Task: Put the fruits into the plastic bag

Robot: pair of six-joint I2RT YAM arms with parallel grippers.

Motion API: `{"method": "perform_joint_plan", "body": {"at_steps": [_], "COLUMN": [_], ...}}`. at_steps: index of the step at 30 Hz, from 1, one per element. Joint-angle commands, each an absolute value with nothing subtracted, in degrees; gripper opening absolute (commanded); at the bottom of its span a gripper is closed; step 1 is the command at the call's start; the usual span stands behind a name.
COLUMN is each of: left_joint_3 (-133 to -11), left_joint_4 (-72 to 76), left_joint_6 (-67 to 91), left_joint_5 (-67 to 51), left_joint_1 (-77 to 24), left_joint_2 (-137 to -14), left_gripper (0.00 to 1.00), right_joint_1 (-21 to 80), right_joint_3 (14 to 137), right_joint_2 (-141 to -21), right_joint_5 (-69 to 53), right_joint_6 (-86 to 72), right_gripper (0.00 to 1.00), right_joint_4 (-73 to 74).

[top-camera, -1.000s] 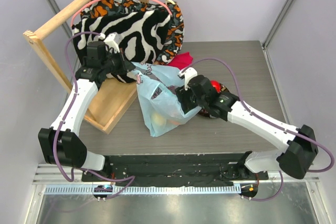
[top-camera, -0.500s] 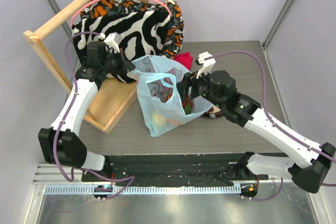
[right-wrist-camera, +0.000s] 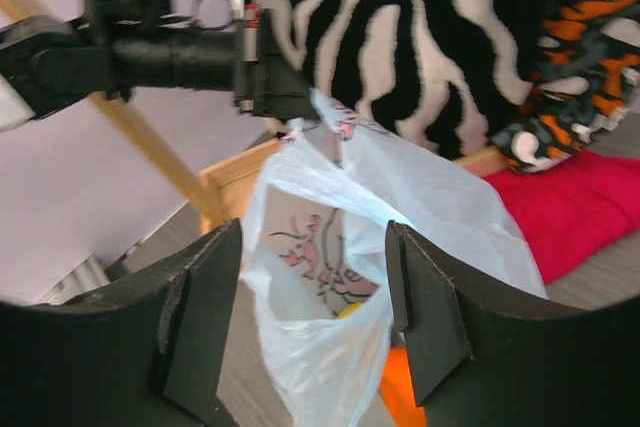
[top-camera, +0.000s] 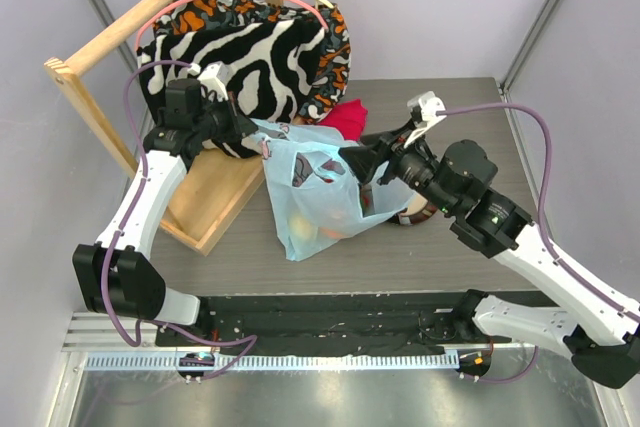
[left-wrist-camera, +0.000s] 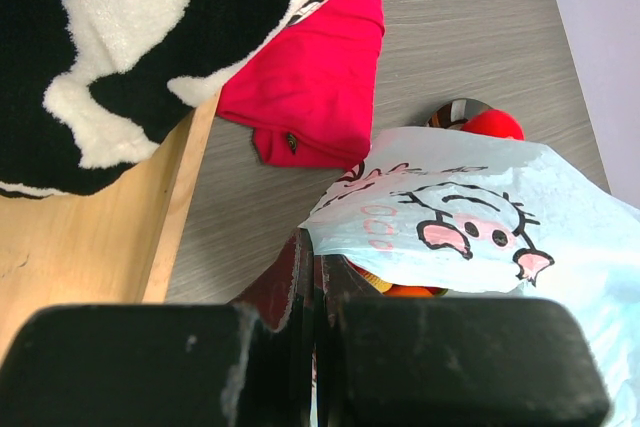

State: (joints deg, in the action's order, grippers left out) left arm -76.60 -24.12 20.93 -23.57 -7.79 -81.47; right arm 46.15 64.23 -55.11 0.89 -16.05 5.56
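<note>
1. Left gripper (top-camera: 263, 144): you are pinching the plastic bag (top-camera: 312, 192) by its handle, lifting the mouth beside the zebra-striped fabric (top-camera: 255, 57).
2. Right gripper (top-camera: 350, 163): you are hovering at the bag's mouth, fingers spread, holding nothing.
3. Bag: sagging on the tabletop (top-camera: 450, 107), with the yellow fruit (top-camera: 300, 231) and orange (top-camera: 334, 233) showing through.
4. Red apple (left-wrist-camera: 492, 125): sitting outside, by the dark plate (left-wrist-camera: 450, 112).
5. Step: probably between fruits. Next is likely fetching the apple while the left is holding the mouth open.

Zebra fabric (top-camera: 262, 55) — red cloth (top-camera: 345, 118) beside
</note>
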Motion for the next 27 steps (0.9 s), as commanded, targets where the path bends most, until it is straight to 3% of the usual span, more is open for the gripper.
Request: {"method": "perform_joint_plan", "body": {"at_steps": [1, 4, 7, 9, 15, 17, 27], "left_joint_3": [-78.66, -78.66, -78.75, -78.75, -78.66, -78.66, -79.45], "left_joint_4": [-22.85, -22.85, -22.85, -22.76, -22.94, -23.11, -25.57], "left_joint_6": [20.74, 20.83, 20.92, 20.83, 20.57, 20.48, 17.93], "left_joint_5": [-23.29, -23.55, -23.64, -23.64, -22.42, -22.06, -15.30], "left_joint_1": [-7.47, -7.47, -7.38, -7.47, -7.47, -7.47, -7.47], "left_joint_2": [-79.45, -79.54, -79.63, -79.63, -78.93, -78.84, -77.87], "left_gripper": [0.00, 0.00, 0.00, 0.00, 0.00, 0.00, 0.00], "right_joint_1": [46.23, 45.97, 43.78, 41.76, 21.38, 17.51, 9.76], "right_joint_3": [67.74, 74.23, 77.51, 77.43, 73.31, 70.94, 58.72], "right_joint_2": [-55.72, -59.84, -62.84, -62.93, -63.37, -64.51, -73.03], "right_joint_5": [17.24, 32.90, 34.63, 31.22, 8.83, 7.12, -3.87], "right_joint_6": [-17.30, -18.89, -18.89, -19.60, -23.47, -23.55, -25.31], "right_gripper": [0.68, 0.70, 0.70, 0.70, 0.70, 0.70, 0.58], "right_joint_4": [9.56, 21.77, 28.91, 29.97, 29.79, 29.79, 26.55]}}
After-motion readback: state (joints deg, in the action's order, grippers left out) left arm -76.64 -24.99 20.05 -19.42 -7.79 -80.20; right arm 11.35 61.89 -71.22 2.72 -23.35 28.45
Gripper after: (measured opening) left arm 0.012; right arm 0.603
